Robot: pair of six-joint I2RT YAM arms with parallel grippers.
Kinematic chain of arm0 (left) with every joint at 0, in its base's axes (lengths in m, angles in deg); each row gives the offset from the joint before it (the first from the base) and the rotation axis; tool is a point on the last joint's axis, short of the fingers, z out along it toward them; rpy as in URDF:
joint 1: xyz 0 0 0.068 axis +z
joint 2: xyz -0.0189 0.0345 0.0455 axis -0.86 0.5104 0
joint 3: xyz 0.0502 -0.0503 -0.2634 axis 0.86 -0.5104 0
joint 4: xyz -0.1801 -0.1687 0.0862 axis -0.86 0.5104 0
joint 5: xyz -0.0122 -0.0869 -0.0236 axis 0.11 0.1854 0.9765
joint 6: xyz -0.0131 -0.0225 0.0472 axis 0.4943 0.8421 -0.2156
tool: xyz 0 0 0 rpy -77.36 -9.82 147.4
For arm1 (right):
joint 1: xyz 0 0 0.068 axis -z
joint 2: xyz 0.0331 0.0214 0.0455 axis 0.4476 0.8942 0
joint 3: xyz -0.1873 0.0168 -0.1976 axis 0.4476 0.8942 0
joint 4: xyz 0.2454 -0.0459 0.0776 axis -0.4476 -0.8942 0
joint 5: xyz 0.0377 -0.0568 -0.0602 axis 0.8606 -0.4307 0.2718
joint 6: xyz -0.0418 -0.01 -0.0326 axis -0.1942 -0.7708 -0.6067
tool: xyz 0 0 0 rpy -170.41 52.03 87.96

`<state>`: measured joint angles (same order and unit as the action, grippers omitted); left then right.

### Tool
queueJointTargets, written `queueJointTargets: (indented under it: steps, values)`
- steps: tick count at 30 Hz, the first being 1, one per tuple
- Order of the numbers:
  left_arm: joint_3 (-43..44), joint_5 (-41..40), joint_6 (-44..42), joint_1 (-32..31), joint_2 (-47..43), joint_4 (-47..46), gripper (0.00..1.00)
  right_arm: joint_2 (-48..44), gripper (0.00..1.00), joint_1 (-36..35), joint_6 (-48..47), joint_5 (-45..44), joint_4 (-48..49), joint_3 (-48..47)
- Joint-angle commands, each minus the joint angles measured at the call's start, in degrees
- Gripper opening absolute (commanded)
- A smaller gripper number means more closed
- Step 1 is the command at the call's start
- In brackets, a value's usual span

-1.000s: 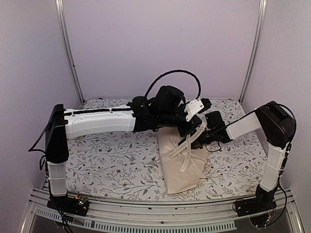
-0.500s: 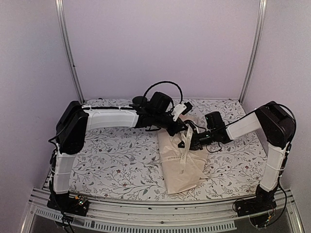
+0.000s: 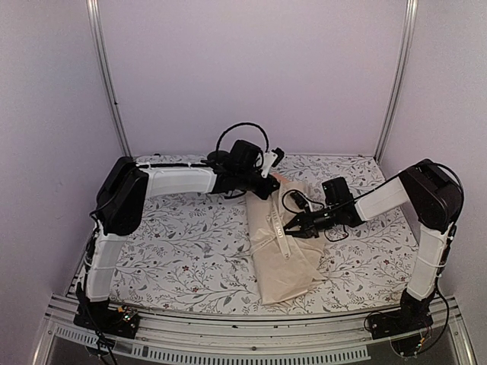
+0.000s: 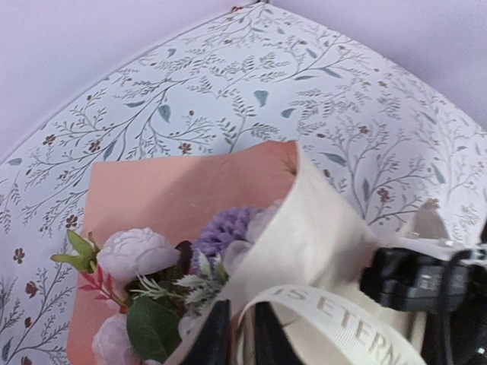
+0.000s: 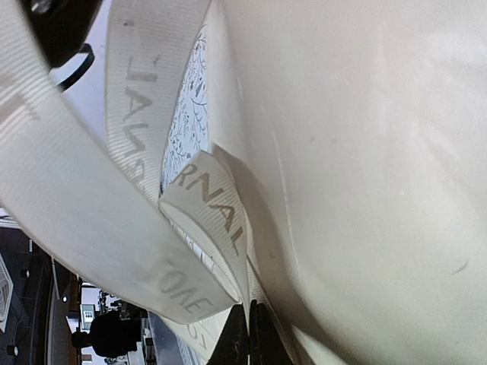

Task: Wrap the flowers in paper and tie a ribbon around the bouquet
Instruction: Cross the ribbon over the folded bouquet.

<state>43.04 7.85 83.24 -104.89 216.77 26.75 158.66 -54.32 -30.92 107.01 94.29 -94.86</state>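
The bouquet [image 3: 288,262] lies on the table, a cream paper [image 4: 319,228] cone with a peach inner face [image 4: 167,198]. Its flowers [image 4: 137,255], pale roses, a lilac bloom and green leaves, show at the open far end. A cream printed ribbon [image 3: 283,234] runs across the cone's middle. My left gripper [image 3: 274,157] is at the bouquet's far end; in the left wrist view its jaws [image 4: 243,338] stand almost together with the ribbon [image 4: 342,315] between them. My right gripper [image 3: 291,228] lies against the cone's right side, shut [image 5: 249,334] on the ribbon [image 5: 76,190], which loops beside the paper [image 5: 365,152].
A white cloth [image 3: 183,243] printed with leafy sprigs covers the table. Metal posts [image 3: 106,84] rise at the back corners and lilac walls close in on three sides. A rail [image 3: 228,346] runs along the near edge between the arm bases.
My left arm has dropped and drawn back toward the bouquet's far end. The ribbon, earlier held up in a hanging loop, now lies low over the paper. My right gripper has barely moved.
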Motion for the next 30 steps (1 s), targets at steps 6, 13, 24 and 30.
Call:
queueJointTargets:
  steps: [6,13,24,30]
  values:
    - [15.56,-24.86,-10.91,0.82,7.08,16.05,0.75,-2.23,0.02,0.12,-0.6,1.43,0.53,0.56]
    - [16.88,-20.76,-11.8,5.08,2.19,20.22,0.99,-1.91,0.02,0.13,-1.39,0.98,-0.2,0.05]
    - [-2.99,5.16,-13.74,5.22,-15.21,18.19,0.91,-1.67,0.02,0.13,-2.85,0.2,-3.03,-2.23]
    - [-11.1,4.84,-8.47,-2.34,-16.52,15.48,0.17,-1.63,0.02,0.13,-3.12,-0.01,-3.57,-2.89]
